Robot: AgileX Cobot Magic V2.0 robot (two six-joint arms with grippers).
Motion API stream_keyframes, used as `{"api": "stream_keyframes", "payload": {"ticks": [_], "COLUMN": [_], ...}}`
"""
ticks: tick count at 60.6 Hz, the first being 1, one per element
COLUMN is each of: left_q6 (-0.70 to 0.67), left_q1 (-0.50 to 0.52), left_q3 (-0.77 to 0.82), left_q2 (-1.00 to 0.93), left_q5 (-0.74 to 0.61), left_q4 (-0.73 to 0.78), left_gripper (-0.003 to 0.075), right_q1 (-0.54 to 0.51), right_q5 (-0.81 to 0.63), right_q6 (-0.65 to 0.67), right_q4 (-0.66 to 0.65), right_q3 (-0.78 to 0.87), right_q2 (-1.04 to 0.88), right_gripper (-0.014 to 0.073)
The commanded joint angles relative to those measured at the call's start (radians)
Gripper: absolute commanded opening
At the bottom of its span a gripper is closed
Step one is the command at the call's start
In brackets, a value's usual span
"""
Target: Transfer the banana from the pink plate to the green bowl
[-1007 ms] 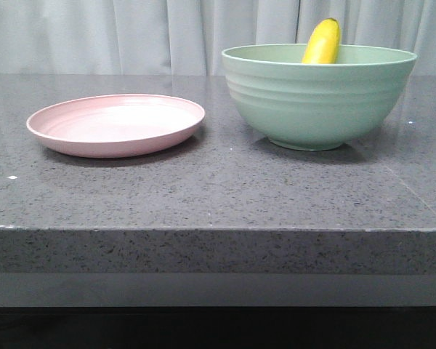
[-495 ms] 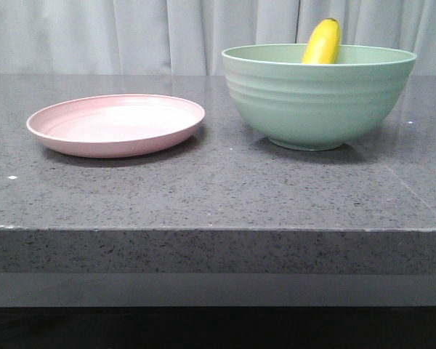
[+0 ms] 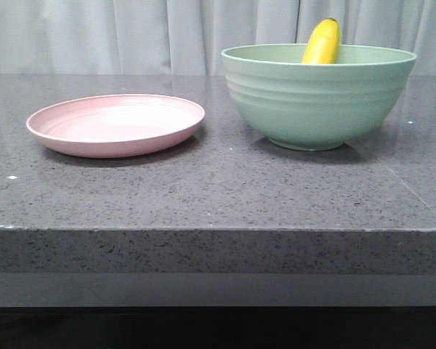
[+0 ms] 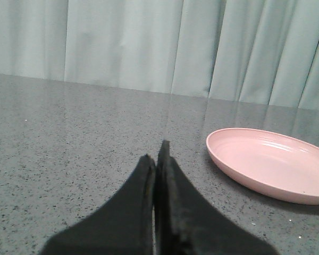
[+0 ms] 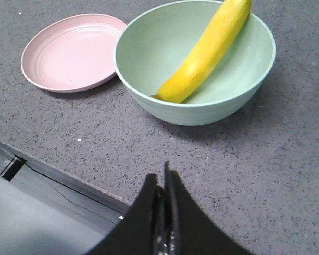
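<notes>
The yellow banana (image 3: 322, 42) lies inside the mint-green bowl (image 3: 318, 102) at the table's right, its tip leaning over the far rim. In the right wrist view the banana (image 5: 207, 50) rests across the bowl (image 5: 149, 53). The pink plate (image 3: 116, 123) sits bare at the left; it also shows in the left wrist view (image 4: 271, 162) and the right wrist view (image 5: 69, 50). My left gripper (image 4: 155, 156) is shut and empty, low over the table, apart from the plate. My right gripper (image 5: 160, 178) is shut and empty, above the table's front edge, clear of the bowl. Neither gripper shows in the front view.
The dark speckled stone table (image 3: 218, 182) has its front edge (image 3: 218, 229) close to the camera. A pale curtain (image 3: 131, 33) hangs behind. The table's front edge and a grey ledge below it (image 5: 42, 175) show in the right wrist view.
</notes>
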Motion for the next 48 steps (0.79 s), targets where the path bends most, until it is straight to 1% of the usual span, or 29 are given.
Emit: {"api": "stream_keyframes", "payload": {"ticks": [1, 45, 48], "left_q6": [-0.011, -0.011, -0.011], "left_q1": [-0.006, -0.006, -0.006], "left_q3": [0.005, 0.005, 0.005], "left_q2": [-0.022, -0.022, -0.022], "left_q5": [-0.083, -0.083, -0.083], "left_q4": [0.003, 0.003, 0.003], "left_gripper": [-0.0020, -0.0020, -0.0020], "right_q1": [-0.001, -0.001, -0.001], "right_q5": [-0.059, -0.059, -0.071], "right_q6": [-0.006, -0.008, -0.008], "right_q4": [0.016, 0.016, 0.001], "right_q3": [-0.022, -0.022, -0.022], "right_q2": [0.001, 0.001, 0.001], "right_gripper": [-0.0069, -0.0069, -0.0069]}}
